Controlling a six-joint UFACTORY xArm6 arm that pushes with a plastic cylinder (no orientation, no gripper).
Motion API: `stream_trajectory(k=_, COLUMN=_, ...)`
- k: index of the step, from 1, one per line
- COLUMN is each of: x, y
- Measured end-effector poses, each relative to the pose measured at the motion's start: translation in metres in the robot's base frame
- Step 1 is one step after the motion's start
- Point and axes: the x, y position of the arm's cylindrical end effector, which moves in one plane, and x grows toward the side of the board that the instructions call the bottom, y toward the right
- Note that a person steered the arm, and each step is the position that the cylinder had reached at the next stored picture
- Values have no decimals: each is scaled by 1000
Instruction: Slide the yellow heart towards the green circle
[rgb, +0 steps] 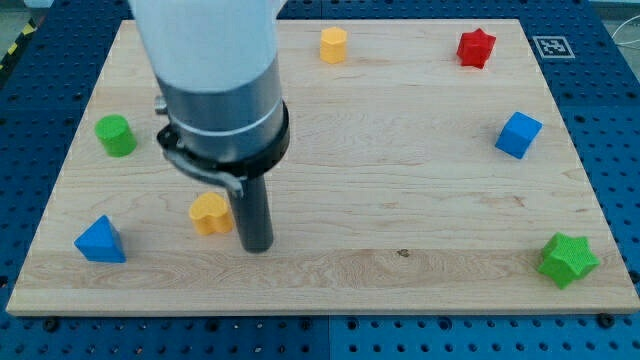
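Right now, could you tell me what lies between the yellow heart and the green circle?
Nothing: in the camera view, only bare board separates the yellow heart from the green circle. My tip sits just right of the heart.

A pale wood worktop (400, 200) fills most of the view, its grain running left to right, with a small dark knot near the near edge. It is evenly lit, with only soft shadows on it. The worktop lies on a blue base (615, 110) dotted with rows of small holes, which shows along the right side, the near edge and the far left corner. A white tag (552, 46) with a black square pattern sits at the worktop's far right corner. At the far left, a yellow-and-black striped strip (14, 48) crosses the corner.
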Motion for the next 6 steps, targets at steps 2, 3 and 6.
stream_trajectory(k=2, x=-16, y=-36)
stream_trajectory(k=3, x=-43, y=-48)
stream_trajectory(k=6, x=-112, y=-93)
